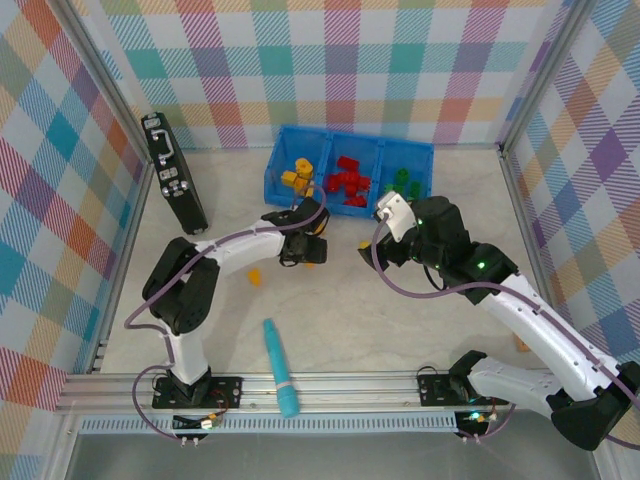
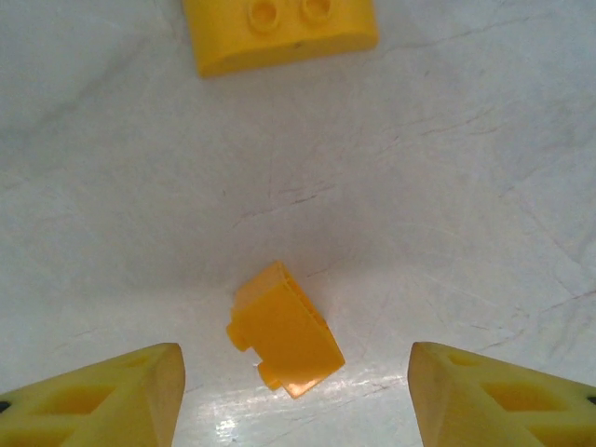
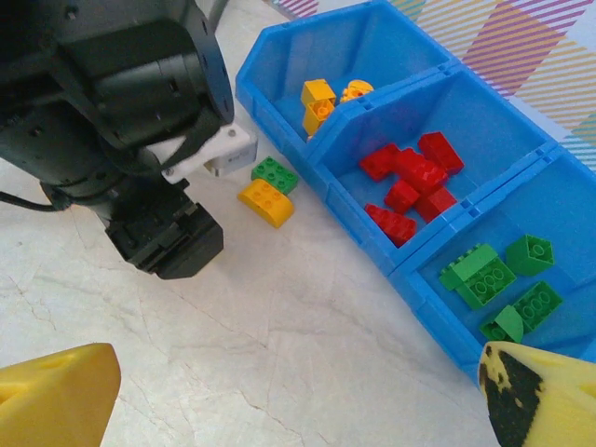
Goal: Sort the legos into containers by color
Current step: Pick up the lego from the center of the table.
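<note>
Beside the bin, right wrist view reveals a green brick.

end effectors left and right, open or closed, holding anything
Left end effector: open, over an orange lego brick it has not gripped.
Right end effector: open, holding nothing.

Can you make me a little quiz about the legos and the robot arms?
1. True or false: the red legos lie in the blue bin's middle compartment.
2. The brick under the open left gripper is: A green, B yellow-orange, C red?
3. Fill in: on the table beside the bin, a green brick sits next to a ___ brick.
Key: 1 true; 2 B; 3 yellow.
</note>
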Motion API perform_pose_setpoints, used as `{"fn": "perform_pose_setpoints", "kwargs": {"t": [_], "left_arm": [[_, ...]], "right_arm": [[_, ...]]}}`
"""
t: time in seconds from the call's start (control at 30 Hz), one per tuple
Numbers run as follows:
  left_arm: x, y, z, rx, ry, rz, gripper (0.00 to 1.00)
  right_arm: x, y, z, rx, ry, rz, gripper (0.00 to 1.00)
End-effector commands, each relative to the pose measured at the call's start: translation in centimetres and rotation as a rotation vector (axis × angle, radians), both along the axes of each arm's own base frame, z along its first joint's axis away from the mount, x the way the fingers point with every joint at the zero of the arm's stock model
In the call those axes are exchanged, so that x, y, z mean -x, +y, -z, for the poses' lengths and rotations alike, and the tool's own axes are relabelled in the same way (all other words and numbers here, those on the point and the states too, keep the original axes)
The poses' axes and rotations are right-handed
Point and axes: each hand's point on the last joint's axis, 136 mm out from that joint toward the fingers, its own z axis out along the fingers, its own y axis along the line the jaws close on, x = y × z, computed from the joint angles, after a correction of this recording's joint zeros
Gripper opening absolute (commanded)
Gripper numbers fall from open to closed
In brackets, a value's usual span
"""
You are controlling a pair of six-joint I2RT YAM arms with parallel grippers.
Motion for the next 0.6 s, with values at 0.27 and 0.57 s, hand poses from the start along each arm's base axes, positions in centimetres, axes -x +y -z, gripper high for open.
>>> {"fn": "perform_pose_setpoints", "kwargs": {"t": [0.27,0.57], "left_arm": [[0.0,-0.4,2.0,0.002,0.035,-0.043,0.27],[-8.2,2.0,-7.9,-0.002,-0.285,-0.089,0.21]], "right_arm": [[0.0,-0.1,-0.6,-0.004,-0.030,-0.002,0.99],[0.1,-0.1,-0.2,-0.012,-0.025,0.003,0.99]]}}
